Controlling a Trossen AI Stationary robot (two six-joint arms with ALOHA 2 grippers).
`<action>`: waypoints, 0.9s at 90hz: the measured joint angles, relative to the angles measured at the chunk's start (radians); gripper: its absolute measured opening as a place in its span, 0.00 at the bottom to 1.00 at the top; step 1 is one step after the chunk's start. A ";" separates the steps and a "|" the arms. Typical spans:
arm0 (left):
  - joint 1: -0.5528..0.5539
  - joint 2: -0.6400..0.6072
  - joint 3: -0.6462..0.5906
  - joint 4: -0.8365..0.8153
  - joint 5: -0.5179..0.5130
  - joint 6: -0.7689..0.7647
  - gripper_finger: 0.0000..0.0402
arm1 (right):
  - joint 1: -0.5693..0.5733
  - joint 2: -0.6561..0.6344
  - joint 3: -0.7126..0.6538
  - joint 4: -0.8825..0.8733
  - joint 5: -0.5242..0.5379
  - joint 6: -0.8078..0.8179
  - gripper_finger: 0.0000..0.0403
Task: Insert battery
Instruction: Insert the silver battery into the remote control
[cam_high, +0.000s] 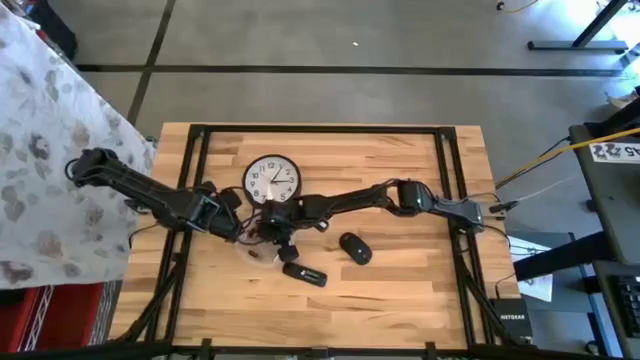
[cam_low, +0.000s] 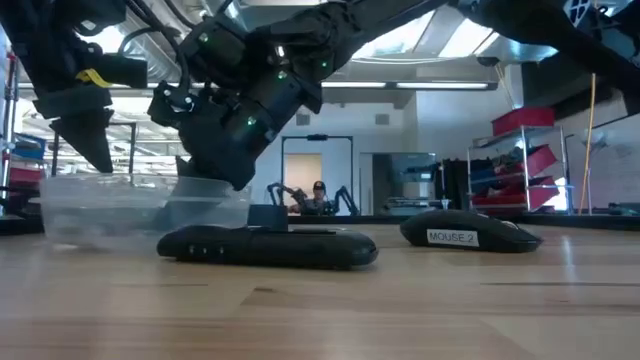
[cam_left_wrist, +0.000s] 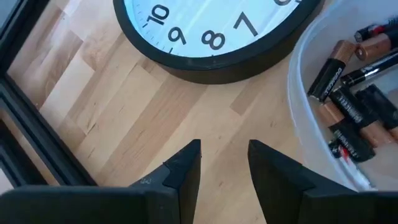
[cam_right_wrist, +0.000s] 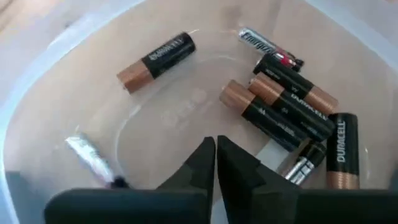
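Note:
A clear plastic container holds several loose batteries, and one copper-and-black battery lies apart from them. My right gripper is shut and points down into the container, just beside the pile, with nothing between its fingers. In the high view it is in front of the wall clock. My left gripper is open above bare wood, between the clock and the container's rim. A black remote lies flat on the table, near the front.
A black mouse sits to the right of the remote. In the low view the remote lies in front of the container, with the mouse to its right. A black frame runs along the table's edges.

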 joint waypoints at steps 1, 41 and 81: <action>0.000 0.000 0.000 0.000 0.000 0.000 0.29 | 0.000 -0.001 0.003 -0.007 0.003 0.000 0.01; 0.000 0.000 -0.001 0.005 -0.006 -0.004 0.29 | -0.002 -0.030 0.103 -0.181 0.133 -0.066 0.15; 0.001 0.001 -0.001 0.040 0.005 -0.021 0.29 | -0.002 -0.032 0.027 -0.130 0.209 0.182 0.36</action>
